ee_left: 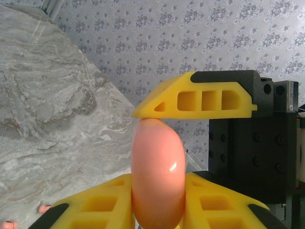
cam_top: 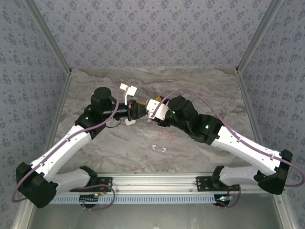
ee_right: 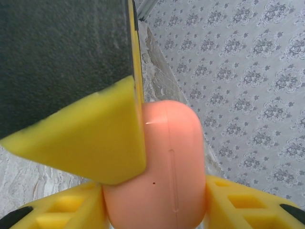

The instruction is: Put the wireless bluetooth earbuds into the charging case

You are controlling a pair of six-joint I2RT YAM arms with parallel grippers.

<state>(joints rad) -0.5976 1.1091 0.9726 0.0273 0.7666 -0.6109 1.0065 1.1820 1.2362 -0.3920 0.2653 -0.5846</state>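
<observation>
Patterned grey wallpaper closes in a marble-look worktop (cam_top: 200, 86) on three sides, and both arms reach in to meet near its middle. Between them, lifted off the surface, is a salmon-pink charging case (ee_right: 176, 143), smooth and pebble-shaped, with its lid seam closed. The left pincer (ee_left: 157, 191) is clamped nearly shut on the case's narrow lower part, a yellow finger pressed against each side. The right pincer (ee_right: 155, 202) grips the same case across a wider part, its jaws partly apart with the pink shell filling the gap. In the left wrist view, one yellow finger of the right pincer rests on the top of the case. The wireless bluetooth earbuds lie loose on the worktop, nearer the arm bases: two pink earbuds (cam_top: 162, 133) side by side, and just nearer the bases two white earbuds (cam_top: 155, 146) close together. A white case (cam_top: 127, 88) sits just nearer the bases than the left pincer, apart from the rest.
</observation>
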